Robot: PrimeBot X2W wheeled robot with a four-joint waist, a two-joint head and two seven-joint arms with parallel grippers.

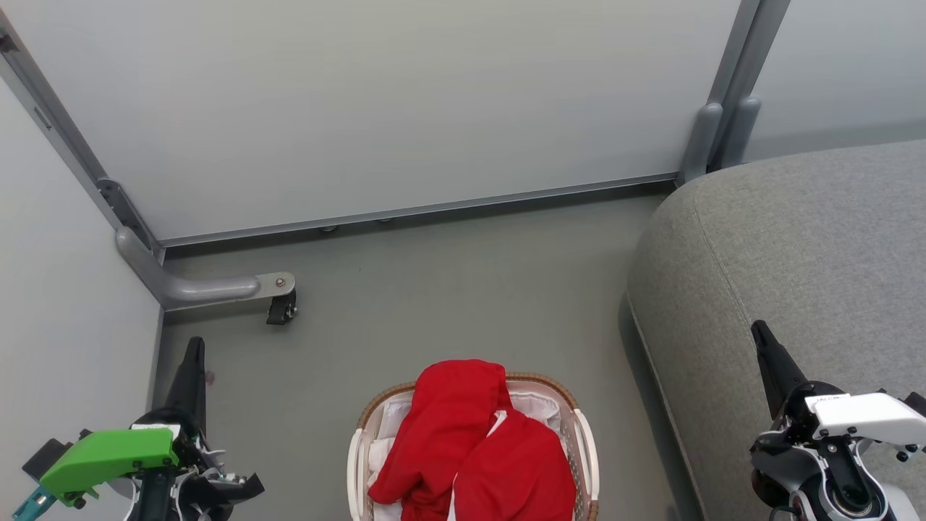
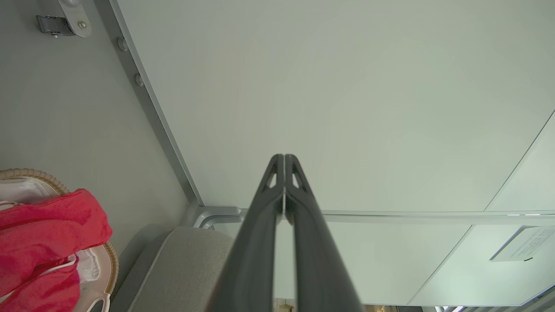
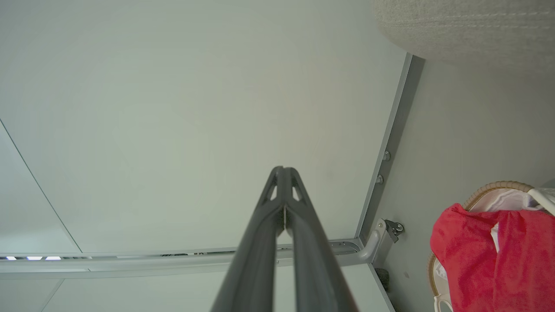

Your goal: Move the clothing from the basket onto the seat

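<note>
Clothing (image 1: 470, 441) lies heaped in the basket (image 1: 587, 449), red folds spilling over the white liner and rising above the woven rim. The basket stands on the floor (image 1: 434, 289), well short of the floor's far edge, where the partition panel (image 1: 362, 108) meets it, and near its right edge, where the seat (image 1: 796, 253) begins.

The left end effector (image 1: 194, 349) hangs at the floor's left edge, fingers pressed together and holding nothing. The clothing lies to its right and nearer the robot. The right end effector (image 1: 761, 334) hangs over the seat's left part, likewise closed and empty, with the clothing to its left and nearer the robot. Each wrist view confirms this, with the red heap at the lower inner side and the fingers pointing past it at the panel.

The heap sits about midway between the two, so neither arm looks clearly nearer. The right one is on the seat's side, which probably suits the carry. The upper garment's long line runs from the basket's far rim back toward the robot, slanting a little to the left.

Either arm would likely have to swing inward, draw back, and part its fingers before descending.

The floor is smooth grey. A caster foot (image 1: 281, 307) juts out of its far left corner, well apart from the basket. The room is a tight bay of pale panels.
</note>
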